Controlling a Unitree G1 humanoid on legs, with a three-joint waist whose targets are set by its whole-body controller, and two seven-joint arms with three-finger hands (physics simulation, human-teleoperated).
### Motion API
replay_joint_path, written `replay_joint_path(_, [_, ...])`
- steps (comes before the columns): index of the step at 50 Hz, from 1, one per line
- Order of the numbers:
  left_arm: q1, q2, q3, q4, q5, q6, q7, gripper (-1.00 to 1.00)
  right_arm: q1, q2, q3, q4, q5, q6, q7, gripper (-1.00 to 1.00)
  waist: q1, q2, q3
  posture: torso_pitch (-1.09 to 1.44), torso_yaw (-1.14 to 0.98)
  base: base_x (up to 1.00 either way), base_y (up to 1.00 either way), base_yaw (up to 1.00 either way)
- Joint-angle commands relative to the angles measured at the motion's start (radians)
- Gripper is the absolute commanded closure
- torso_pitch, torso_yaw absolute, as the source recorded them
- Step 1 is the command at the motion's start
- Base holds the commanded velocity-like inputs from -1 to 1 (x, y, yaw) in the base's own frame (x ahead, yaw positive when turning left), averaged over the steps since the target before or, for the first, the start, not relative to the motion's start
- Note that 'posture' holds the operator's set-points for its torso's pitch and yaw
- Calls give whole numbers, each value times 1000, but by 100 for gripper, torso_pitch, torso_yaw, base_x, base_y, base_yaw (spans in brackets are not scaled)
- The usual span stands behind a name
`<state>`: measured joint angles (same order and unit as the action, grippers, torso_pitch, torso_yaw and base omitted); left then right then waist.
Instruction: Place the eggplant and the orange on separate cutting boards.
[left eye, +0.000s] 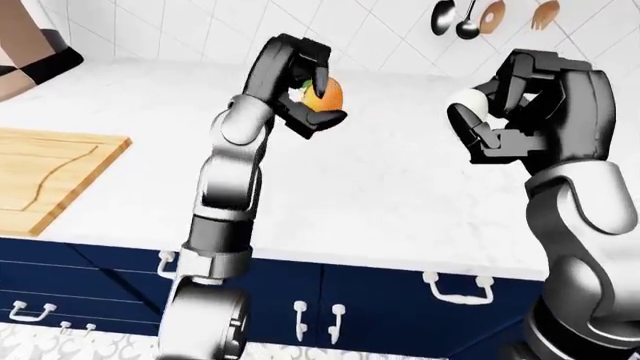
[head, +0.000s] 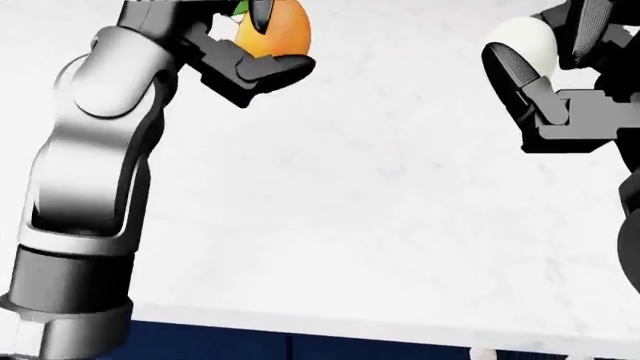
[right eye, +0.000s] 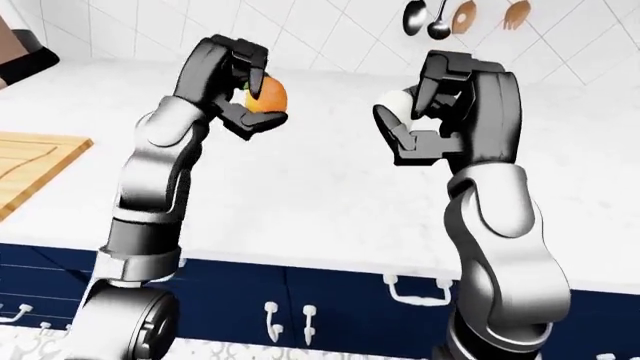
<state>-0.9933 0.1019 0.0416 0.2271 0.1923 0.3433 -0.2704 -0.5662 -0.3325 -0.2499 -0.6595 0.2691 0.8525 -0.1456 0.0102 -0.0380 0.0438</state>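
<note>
**Orange lifted, board to the left**

Cabinets (left eye: 380, 289) with white handles ran along the near counter edge (left eye: 400, 259), and I kept that drop in mind. My left hand (left eye: 300, 86) was closed round the orange (left eye: 327, 94), held well clear above the white counter (left eye: 380, 187). I judged the carry step under way: next I needed a leftward swing to the wooden cutting board (left eye: 45, 176) at the near left, with bare marble between. My right hand (left eye: 520, 112) hung raised on the right, fingers curled, holding a pale egg-shaped thing. This was the white eggplant. Utensils (left eye: 468, 16) hung on the far tiled wall.
</note>
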Motion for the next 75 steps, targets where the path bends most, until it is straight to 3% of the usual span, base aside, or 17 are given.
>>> replay_joint_path(1, [-2, 20, 14, -112, -23, 44, 36, 100, -30, -6, -3, -26, -15, -32, 8, 100, 0, -2, -26, 0, 0, 0, 0, 0])
replay_joint_path(10, [96, 125, 69, -458, -52, 267, 96, 100, -36, 18, 1, -13, -34, -42, 8, 100, -3, 13, -22, 0, 0, 0, 0, 0])
replay_joint_path(29, [152, 242, 124, -576, -62, 356, 111, 100, -46, 33, 19, 8, -61, -64, 27, 100, -11, 39, -34, 0, 0, 0, 14, 0])
replay_joint_path(31, [159, 245, 128, -581, -60, 357, 113, 100, -47, 32, 18, 4, -60, -60, 26, 100, -15, 61, -29, 0, 0, 0, 40, 0])
replay_joint_path(33, [160, 244, 129, -586, -63, 361, 113, 100, -48, 34, 17, 3, -58, -59, 25, 100, -20, 132, -39, 0, 0, 0, 39, 0])
replay_joint_path(34, [165, 243, 127, -587, -63, 360, 112, 100, -47, 34, 18, 3, -59, -60, 24, 100, -14, 99, -33, 0, 0, 0, 40, 0])
replay_joint_path(45, [189, 245, 134, -618, -64, 375, 111, 100, -47, 34, 15, -3, -53, -57, 20, 100, -21, 22, -18, 0, 0, 0, 40, 0])
replay_joint_path(48, [193, 244, 136, -621, -66, 373, 114, 100, -49, 31, 14, -5, -51, -53, 17, 100, -19, -25, -27, 0, 0, 0, 36, 0])
replay_joint_path(50, [192, 245, 136, -620, -67, 372, 116, 100, -51, 30, 11, -10, -47, -48, 16, 100, -25, 13, -26, 0, 0, 0, 18, 0])
replay_joint_path(55, [197, 246, 138, -625, -70, 372, 118, 100, -50, 29, 14, -13, -47, -48, 14, 100, -10, 28, -33, 0, 0, 0, 16, 0])
replay_joint_path(57, [198, 245, 139, -625, -71, 371, 120, 100, -50, 30, 12, -14, -46, -48, 13, 100, -14, 61, -21, 0, 0, 0, 14, 0])
replay_joint_path(59, [201, 247, 141, -628, -72, 371, 121, 100, -52, 26, 8, -18, -44, -42, 13, 100, -20, 106, -44, 0, 0, 0, 15, 0])
replay_joint_path(62, [201, 251, 144, -630, -75, 372, 123, 100, -52, 23, 5, -23, -41, -41, 13, 100, -8, 94, -27, 0, 0, 0, 19, 0])
replay_joint_path(69, [200, 258, 146, -638, -78, 383, 123, 100, -53, 21, 5, -22, -34, -44, 10, 100, -9, -47, -26, 0, 0, 0, 29, 0])
replay_joint_path(70, [200, 259, 147, -637, -78, 382, 123, 100, -51, 20, 5, -20, -35, -47, 10, 100, -17, -8, -22, 0, 0, 0, 30, 0])
replay_joint_path(72, [197, 261, 147, -635, -79, 383, 122, 100, -58, 21, 6, -13, -35, -48, 8, 100, -13, -25, -29, 0, 0, 0, 28, 0])
replay_joint_path(75, [194, 263, 146, -639, -80, 390, 119, 100, -60, 21, 6, -11, -31, -49, 6, 100, -13, -9, -36, 0, 0, 0, 29, 0])
